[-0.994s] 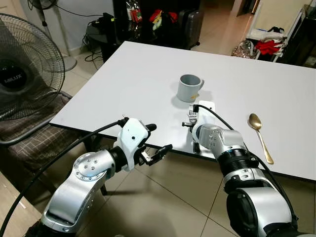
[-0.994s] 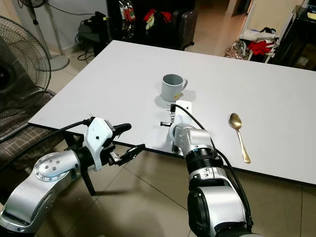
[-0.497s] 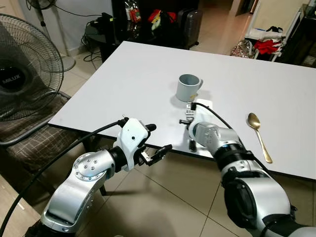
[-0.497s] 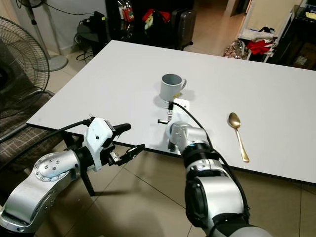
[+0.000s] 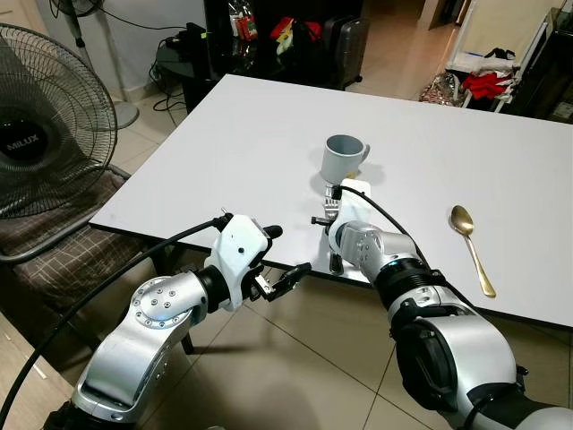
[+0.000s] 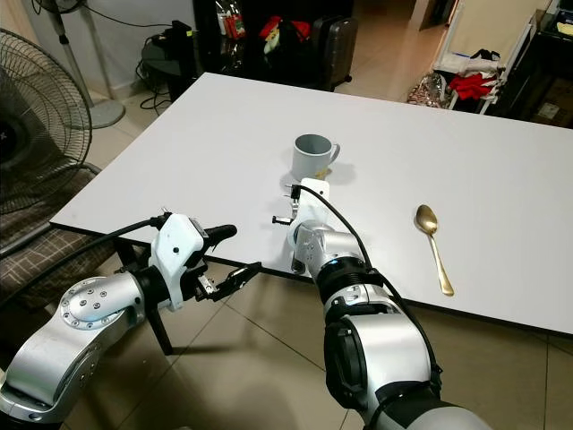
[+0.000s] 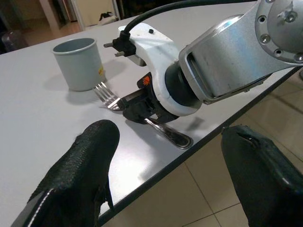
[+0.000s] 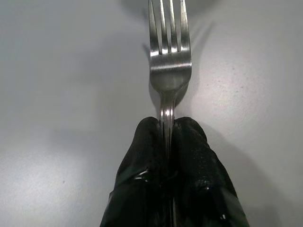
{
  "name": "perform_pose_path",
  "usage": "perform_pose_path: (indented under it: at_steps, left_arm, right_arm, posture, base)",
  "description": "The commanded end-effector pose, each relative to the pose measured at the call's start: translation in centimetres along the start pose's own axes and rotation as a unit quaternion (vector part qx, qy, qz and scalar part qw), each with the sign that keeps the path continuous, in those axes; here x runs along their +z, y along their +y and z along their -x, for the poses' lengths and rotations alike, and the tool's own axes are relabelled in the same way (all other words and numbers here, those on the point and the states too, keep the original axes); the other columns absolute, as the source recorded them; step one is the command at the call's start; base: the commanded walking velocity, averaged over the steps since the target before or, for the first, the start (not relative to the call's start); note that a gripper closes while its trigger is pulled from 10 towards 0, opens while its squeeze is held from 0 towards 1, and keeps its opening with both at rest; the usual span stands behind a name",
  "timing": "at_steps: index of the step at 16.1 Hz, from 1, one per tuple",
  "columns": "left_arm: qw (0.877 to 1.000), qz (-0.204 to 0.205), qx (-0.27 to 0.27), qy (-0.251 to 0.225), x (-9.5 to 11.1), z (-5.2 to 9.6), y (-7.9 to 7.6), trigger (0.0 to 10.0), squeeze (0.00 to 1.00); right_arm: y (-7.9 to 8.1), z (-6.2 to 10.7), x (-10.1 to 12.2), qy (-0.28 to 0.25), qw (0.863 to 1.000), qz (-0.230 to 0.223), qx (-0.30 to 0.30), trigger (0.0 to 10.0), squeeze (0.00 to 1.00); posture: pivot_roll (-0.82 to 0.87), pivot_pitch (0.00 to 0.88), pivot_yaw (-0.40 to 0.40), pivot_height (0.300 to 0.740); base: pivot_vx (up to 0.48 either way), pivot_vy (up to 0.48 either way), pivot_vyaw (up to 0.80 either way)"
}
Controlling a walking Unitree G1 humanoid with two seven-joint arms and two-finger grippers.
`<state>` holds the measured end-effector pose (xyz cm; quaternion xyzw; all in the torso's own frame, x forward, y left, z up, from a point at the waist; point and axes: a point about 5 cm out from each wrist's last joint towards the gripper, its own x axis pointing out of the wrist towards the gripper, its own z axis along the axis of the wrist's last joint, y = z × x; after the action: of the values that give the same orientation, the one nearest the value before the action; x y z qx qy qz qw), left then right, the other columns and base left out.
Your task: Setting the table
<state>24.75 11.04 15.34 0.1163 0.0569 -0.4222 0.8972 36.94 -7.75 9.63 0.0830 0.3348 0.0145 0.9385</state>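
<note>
A living room with tiled floor holds a large white rectangular table [image 5: 224,143], a black standing fan [image 5: 45,134] off to the robot's left and dark clutter along the far wall. On the table stands a grey ceramic mug [image 5: 343,159], upright, its handle turned to the robot's right. Well to the right of it lies a gold-coloured metal spoon [image 5: 471,245], bowl toward the far side, handle pointing at the near edge.

The right gripper [image 7: 137,105] sits low over the table near the near edge, just in front of the mug, its two black fingers [image 8: 189,161] pinched tight on the neck of a silver metal fork [image 8: 168,66]. In the left wrist view the fork lies flat or nearly so on the white surface — tines pointing toward the mug and stopping just short of it, handle end reaching back to the table edge. The right wrist view shows the tines straight ahead of the clamped fingertips.

The left gripper [image 5: 286,276] hangs off the table's near edge, over the floor — its fingers [image 7: 80,179] spread apart and holding nothing, aimed across at the right gripper and fork.
</note>
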Motion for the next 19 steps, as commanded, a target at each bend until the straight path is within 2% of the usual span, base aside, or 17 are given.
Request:
perform_pose_path:
  at_steps: [1,2,3,4,6,9,12,13,15,16,17,18,19]
  left_arm:
    - [1.000,-0.010,-0.004,-0.004,0.5,-0.1,0.0,10.0,0.00]
    - [1.000,-0.010,-0.004,-0.004,0.5,-0.1,0.1,10.0,0.00]
    - [1.000,-0.010,-0.004,-0.004,0.5,-0.1,0.1,10.0,0.00]
    - [1.000,-0.010,-0.004,-0.005,0.5,-0.1,0.1,10.0,0.00]
    - [1.000,-0.010,-0.002,-0.006,0.6,-0.2,0.1,10.0,0.00]
    - [1.000,-0.010,0.004,-0.010,0.7,-0.1,0.4,10.0,0.00]
    - [0.998,0.038,0.049,-0.014,0.7,0.2,1.3,10.0,0.00]
    - [0.997,0.030,0.072,-0.018,0.9,0.5,1.8,10.0,0.00]
    - [0.993,0.006,0.114,-0.005,0.4,0.8,2.5,10.0,0.00]
    - [0.988,0.015,0.155,-0.009,0.3,1.1,3.1,10.0,0.29]
    - [0.982,0.030,0.185,-0.014,0.3,1.3,3.5,10.0,1.00]
    - [0.969,0.075,0.235,-0.023,0.1,1.8,3.8,10.0,1.00]
    - [0.964,0.088,0.250,-0.029,-0.2,2.1,3.5,10.0,1.00]
  right_arm:
    - [-0.2,0.0,0.5,-0.009,1.000,0.000,-0.010,10.0,0.00]
    - [-0.3,0.0,0.5,-0.010,1.000,0.000,-0.012,10.0,0.00]
    - [-0.4,-0.1,0.5,-0.011,1.000,0.000,-0.015,10.0,0.51]
    - [-0.5,-0.1,0.5,-0.012,1.000,-0.001,-0.017,10.0,0.88]
    - [-0.5,-0.1,0.6,-0.018,1.000,-0.007,-0.016,10.0,1.00]
    - [-0.3,0.0,1.0,-0.030,0.999,-0.011,-0.010,10.0,1.00]
    - [0.1,0.6,3.0,-0.087,0.994,0.072,-0.007,10.0,1.00]
    - [0.2,1.2,4.1,-0.114,0.989,0.096,-0.002,10.0,1.00]
    - [-0.2,2.5,5.1,-0.143,0.984,0.101,0.007,10.0,1.00]
    - [-0.8,3.6,5.4,-0.170,0.980,0.098,0.025,10.0,1.00]
    - [-1.1,4.5,5.5,-0.206,0.973,0.091,0.049,10.0,0.98]
    - [-2.8,7.0,5.2,-0.305,0.941,0.123,0.077,10.0,1.00]
    - [-4.1,8.6,4.0,-0.335,0.927,0.140,0.091,10.0,1.00]
  posture:
    - [-0.03,0.000,-0.042,0.740]
    - [-0.03,0.000,-0.042,0.740]
    - [-0.03,0.000,-0.041,0.740]
    - [-0.03,0.000,-0.041,0.740]
    - [-0.03,0.000,-0.043,0.740]
    - [-0.03,0.000,-0.043,0.740]
    - [-0.02,0.000,-0.040,0.740]
    - [-0.02,0.000,-0.036,0.740]
    - [-0.02,0.000,-0.028,0.740]
    - [-0.02,0.000,-0.026,0.740]
    - [-0.03,0.000,-0.024,0.740]
    - [-0.03,0.000,-0.021,0.740]
    - [-0.03,0.000,-0.020,0.740]
  base:
    - [0.000,0.000,0.00]
    - [0.000,0.000,0.00]
    - [0.000,0.000,0.00]
    - [0.000,0.000,0.00]
    - [0.000,0.000,0.00]
    - [0.000,0.000,0.00]
    - [0.000,0.000,0.00]
    - [0.000,0.000,0.00]
    - [0.000,0.000,0.00]
    - [0.000,0.000,0.00]
    - [0.000,0.000,0.00]
    - [0.000,0.000,0.00]
    - [0.000,0.000,0.00]
